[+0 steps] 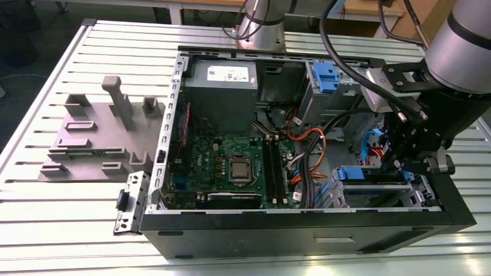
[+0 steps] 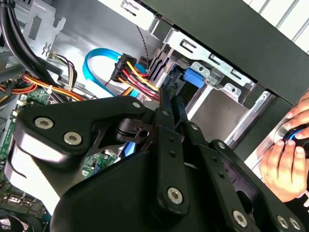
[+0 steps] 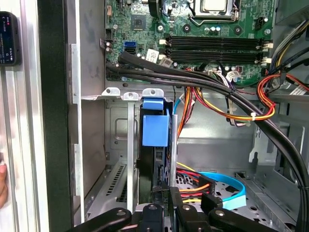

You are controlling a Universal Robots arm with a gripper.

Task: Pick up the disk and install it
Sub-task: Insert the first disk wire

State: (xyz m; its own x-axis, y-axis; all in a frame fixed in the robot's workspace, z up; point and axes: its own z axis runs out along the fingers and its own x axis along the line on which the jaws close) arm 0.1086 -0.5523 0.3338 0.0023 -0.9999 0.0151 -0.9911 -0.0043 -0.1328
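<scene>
A ribbed metal table carried grey fixture blocks, then an open black computer case. At its right the blue-railed silver disk stood in the bay, black gripper jaws closed on its edge.

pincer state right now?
Pincer: closed, fingers together, tips at the disk standing on edge in the drive cage; a grip on it cannot be told.

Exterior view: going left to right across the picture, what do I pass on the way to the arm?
Grey fixture block → loose bracket at the case corner → motherboard → orange cable bundle → disk in the drive cage → gripper.
</scene>
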